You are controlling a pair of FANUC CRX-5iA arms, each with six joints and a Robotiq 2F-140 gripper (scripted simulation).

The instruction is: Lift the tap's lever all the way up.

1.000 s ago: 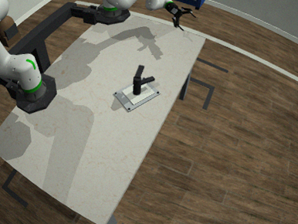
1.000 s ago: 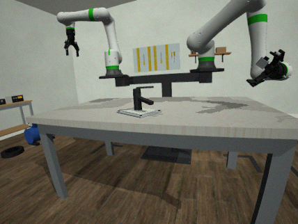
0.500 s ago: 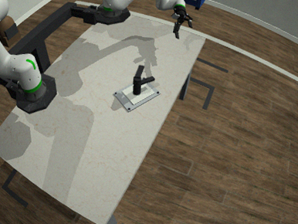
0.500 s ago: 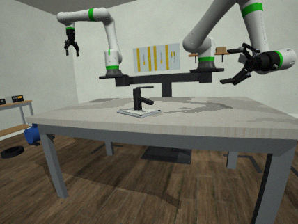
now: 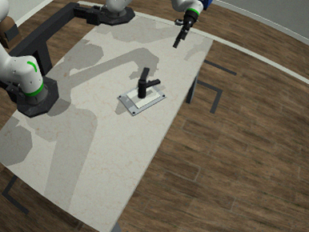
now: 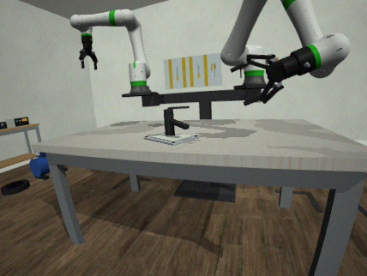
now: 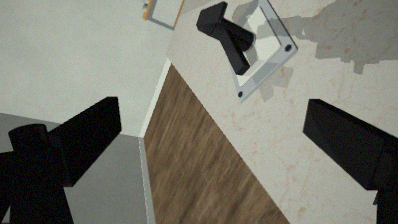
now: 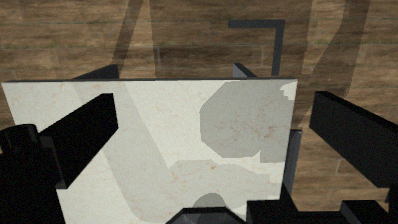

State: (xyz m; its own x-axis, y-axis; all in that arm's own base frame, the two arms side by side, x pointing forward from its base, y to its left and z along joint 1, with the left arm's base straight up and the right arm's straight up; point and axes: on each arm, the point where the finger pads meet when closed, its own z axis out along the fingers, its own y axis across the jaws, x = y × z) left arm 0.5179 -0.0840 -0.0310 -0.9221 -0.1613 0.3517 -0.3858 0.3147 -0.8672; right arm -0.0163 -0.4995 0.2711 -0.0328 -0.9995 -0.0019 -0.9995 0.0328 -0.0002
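A black tap stands upright on a grey base plate on the table. Its flat lever sits on top and looks about level in the exterior view; the spout juts out below it. My left gripper is open and empty, above the table and well away from the tap. My right gripper is open and empty, high up and far from the tap, which its wrist view does not show.
The stone-topped table carries the tap's plate. Both arm bases stand on a dark frame along its back side. Shadows of the arms fall across the table top. A side bench stands at the far left in the exterior view.
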